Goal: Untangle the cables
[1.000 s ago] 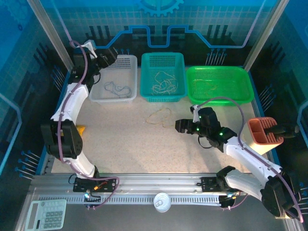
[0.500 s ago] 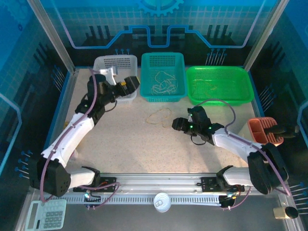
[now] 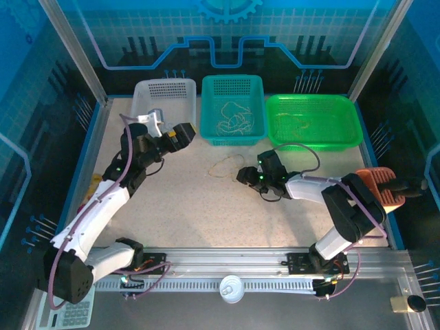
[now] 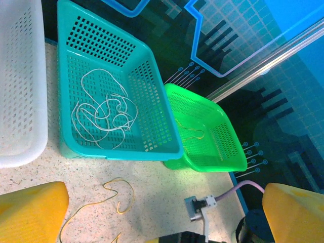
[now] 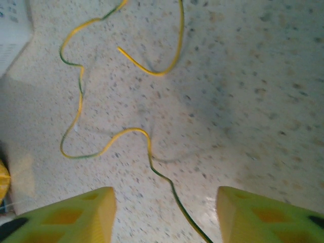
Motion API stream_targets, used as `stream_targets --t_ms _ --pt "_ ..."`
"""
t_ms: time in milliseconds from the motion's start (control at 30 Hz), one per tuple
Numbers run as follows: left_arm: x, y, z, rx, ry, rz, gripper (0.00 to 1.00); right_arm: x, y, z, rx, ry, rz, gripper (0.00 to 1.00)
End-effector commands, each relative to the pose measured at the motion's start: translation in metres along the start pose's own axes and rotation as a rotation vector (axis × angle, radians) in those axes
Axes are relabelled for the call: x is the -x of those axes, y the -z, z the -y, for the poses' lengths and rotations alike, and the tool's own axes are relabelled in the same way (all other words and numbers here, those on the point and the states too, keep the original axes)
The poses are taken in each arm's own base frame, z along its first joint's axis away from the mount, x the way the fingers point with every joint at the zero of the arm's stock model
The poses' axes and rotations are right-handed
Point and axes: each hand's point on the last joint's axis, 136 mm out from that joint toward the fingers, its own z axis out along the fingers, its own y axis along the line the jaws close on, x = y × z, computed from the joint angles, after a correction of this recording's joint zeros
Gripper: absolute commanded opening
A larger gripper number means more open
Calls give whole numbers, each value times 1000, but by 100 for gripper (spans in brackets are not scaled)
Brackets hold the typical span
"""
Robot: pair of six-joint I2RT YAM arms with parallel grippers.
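Note:
A yellow-green cable (image 3: 225, 165) lies in loose loops on the speckled table, just in front of the teal basket. My right gripper (image 3: 242, 175) is low at its right end. In the right wrist view the cable (image 5: 150, 161) runs between the two yellow fingers (image 5: 68, 216), and the right gripper (image 5: 164, 218) is open with neither finger touching it. My left gripper (image 3: 183, 134) hovers open over the table near the white basket. In the left wrist view the same cable (image 4: 119, 194) lies below the open left gripper (image 4: 162, 223). White cables (image 4: 101, 111) sit tangled in the teal basket.
Three baskets line the back: white (image 3: 162, 88), teal (image 3: 232, 84) and green (image 3: 344, 110), the green one holding a thin yellowish cable (image 3: 297, 124). An orange holder (image 3: 378, 185) stands at the right edge. The right arm's wrist camera (image 4: 202, 211) shows at the bottom of the left wrist view.
The left arm has swung out of the white basket towards the table's middle. The right gripper has slid left to the yellow-green cable's end, and its jaws have narrowed.

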Motion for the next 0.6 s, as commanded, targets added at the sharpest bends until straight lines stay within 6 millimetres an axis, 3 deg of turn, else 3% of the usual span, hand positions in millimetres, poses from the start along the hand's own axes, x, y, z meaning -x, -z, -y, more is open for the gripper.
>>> stream_targets --t_ms 0,133,167,300,433,567 --pt "-4 3 1 -9 20 9 99 7 -7 -19 54 5 12 41" --pt "-8 2 0 -14 24 -4 99 11 -4 -32 93 43 11 3" --pt "-9 2 1 -15 20 -6 99 13 2 -43 124 72 17 0" --pt "-13 2 2 -26 6 -26 99 27 43 -93 227 192 60 0" --pt "-18 -2 5 -60 13 -48 99 44 109 -154 306 360 151 0" --pt "-24 -9 13 -114 32 -81 99 57 167 -193 365 461 243 0"
